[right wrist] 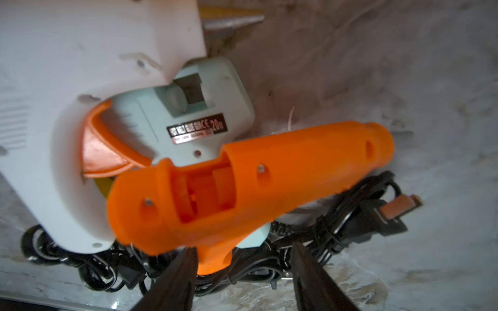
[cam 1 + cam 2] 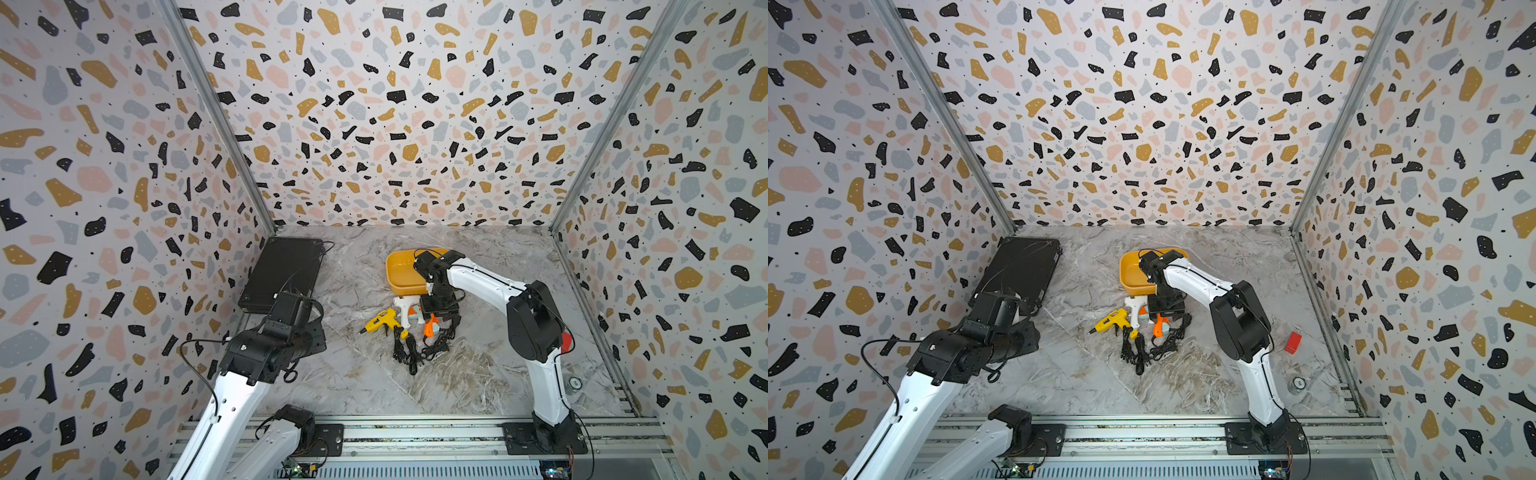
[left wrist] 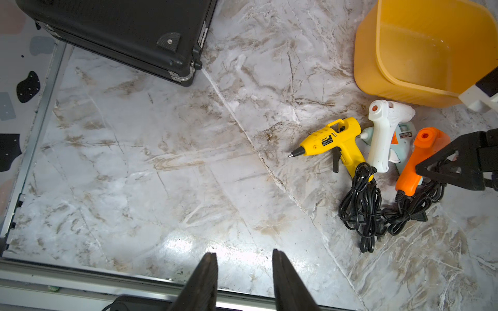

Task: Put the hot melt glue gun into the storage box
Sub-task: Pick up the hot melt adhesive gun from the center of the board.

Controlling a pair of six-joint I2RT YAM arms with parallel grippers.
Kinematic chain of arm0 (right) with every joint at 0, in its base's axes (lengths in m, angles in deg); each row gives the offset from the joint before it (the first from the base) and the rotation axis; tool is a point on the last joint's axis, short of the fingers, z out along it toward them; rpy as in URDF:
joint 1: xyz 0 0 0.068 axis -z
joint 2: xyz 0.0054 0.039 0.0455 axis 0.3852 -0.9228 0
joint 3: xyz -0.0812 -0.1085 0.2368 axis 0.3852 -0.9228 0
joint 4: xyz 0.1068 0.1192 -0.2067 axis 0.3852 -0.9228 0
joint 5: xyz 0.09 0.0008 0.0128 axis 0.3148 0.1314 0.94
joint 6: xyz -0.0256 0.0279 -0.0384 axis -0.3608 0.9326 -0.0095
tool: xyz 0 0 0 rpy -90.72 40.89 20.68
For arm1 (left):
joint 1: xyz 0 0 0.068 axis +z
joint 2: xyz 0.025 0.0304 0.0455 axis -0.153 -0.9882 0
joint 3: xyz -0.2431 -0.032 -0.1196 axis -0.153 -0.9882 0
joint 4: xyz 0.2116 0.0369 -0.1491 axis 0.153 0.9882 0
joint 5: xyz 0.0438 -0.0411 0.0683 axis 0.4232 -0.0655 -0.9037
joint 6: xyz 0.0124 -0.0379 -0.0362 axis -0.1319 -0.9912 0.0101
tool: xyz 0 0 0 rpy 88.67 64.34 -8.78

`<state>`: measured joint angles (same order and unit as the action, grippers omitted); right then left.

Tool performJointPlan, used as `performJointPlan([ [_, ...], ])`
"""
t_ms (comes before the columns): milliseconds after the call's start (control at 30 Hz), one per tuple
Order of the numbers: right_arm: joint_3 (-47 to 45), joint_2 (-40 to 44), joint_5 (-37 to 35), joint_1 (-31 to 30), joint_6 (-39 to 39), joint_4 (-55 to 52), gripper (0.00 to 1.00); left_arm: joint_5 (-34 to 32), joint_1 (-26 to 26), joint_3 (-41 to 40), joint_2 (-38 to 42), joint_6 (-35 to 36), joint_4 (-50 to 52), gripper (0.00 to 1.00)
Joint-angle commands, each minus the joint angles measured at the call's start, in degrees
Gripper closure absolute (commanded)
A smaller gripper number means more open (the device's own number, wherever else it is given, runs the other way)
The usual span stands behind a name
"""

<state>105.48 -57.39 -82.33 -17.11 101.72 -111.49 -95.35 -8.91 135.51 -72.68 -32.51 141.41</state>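
Note:
Several hot melt glue guns lie in a cluster just in front of the mustard-yellow storage box (image 2: 398, 272) (image 3: 372, 67), which holds nothing I can see. They are a yellow gun (image 2: 380, 321) (image 3: 328, 140), a white gun (image 2: 402, 308) (image 3: 382, 134), a pale blue gun (image 1: 210, 107) and an orange gun (image 2: 430, 328) (image 1: 269, 175). My right gripper (image 1: 242, 247) hangs open over the orange gun, its jaws either side of the gun's lower part and the cords. My left gripper (image 3: 244, 253) is open and empty over bare table, well left of the guns.
A flat black case (image 2: 282, 274) (image 3: 121, 27) lies at the back left. Bundled black cords (image 2: 409, 353) trail from the guns toward the front. A red block (image 2: 1293, 343) and a small round object (image 2: 574, 383) sit at the right. A metal rail (image 2: 415, 436) runs along the front.

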Motion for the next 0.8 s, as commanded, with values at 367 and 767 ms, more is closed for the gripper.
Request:
performJointPlan([
  [367, -4.9, 0.7, -0.4, -2.1, 3.0, 3.4, 0.53, -0.1, -1.7, -0.3, -0.3, 0.0, -0.3, 0.62],
  [767, -6.5, 12.8, -7.7, -2.4, 0.3, -3.1, 1.0, -0.8, -3.9, 0.8, -0.1, 0.4, 0.0, 0.63],
])
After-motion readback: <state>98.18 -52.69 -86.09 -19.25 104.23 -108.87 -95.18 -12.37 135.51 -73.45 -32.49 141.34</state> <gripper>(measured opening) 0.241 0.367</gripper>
